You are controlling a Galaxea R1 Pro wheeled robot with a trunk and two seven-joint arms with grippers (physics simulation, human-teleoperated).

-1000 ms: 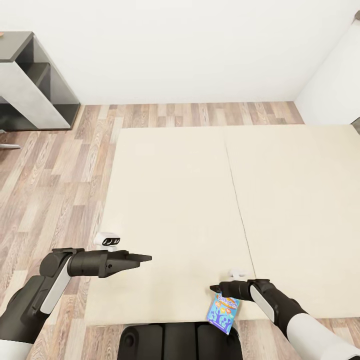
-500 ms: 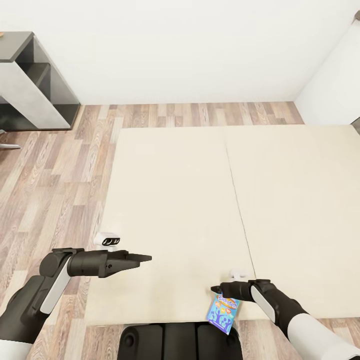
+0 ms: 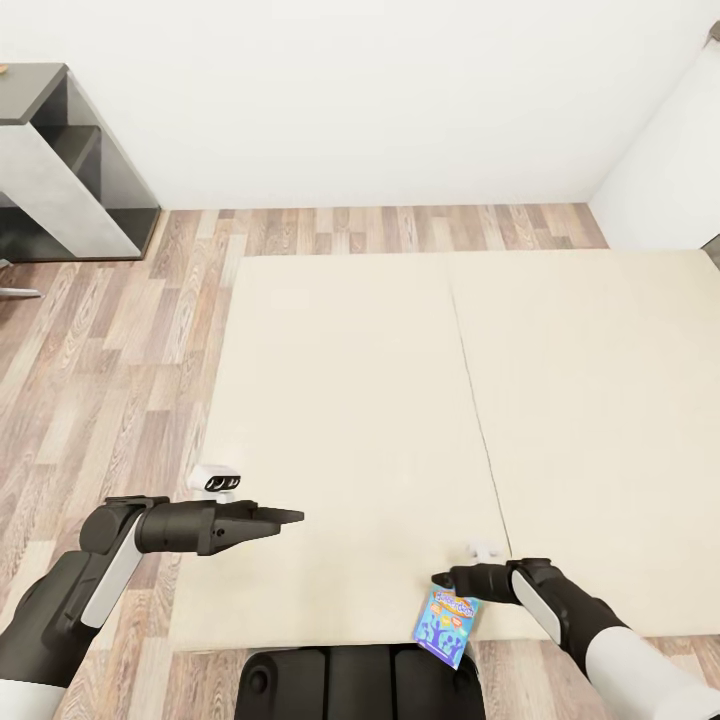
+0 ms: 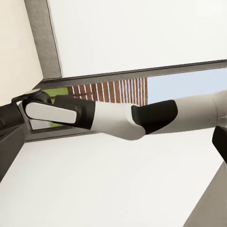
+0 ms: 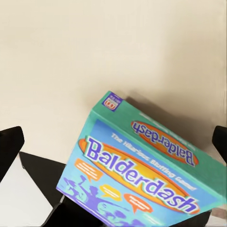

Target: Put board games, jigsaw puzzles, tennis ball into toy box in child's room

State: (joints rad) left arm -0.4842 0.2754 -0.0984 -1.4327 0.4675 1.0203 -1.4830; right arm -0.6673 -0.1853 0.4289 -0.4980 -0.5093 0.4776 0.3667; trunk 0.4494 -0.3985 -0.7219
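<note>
A light-blue "Balderdash" board game [image 3: 447, 625] lies tilted at the near edge of the cream bed [image 3: 350, 400], partly over my base. My right gripper [image 3: 437, 579] hovers just above it. In the right wrist view its fingertips [image 5: 9, 144] stand wide apart, open, with the board game [image 5: 142, 165] lying beyond them on the bed [image 5: 94, 56], untouched. My left gripper [image 3: 290, 517] hangs open over the bed's near left part with nothing in it. The left wrist view looks across at my right arm [image 4: 118, 118]. The table, the toy box, the jigsaw puzzles and the tennis ball are out of view.
A low dark-grey desk [image 3: 60, 160] stands at the back left against the white wall. Wood-plank floor [image 3: 110, 350] runs along the bed's left and far sides. My dark base [image 3: 360, 680] sits against the bed's near edge.
My right gripper has shifted slightly to the right and toward the near edge. The board game and the left arm have not moved.
</note>
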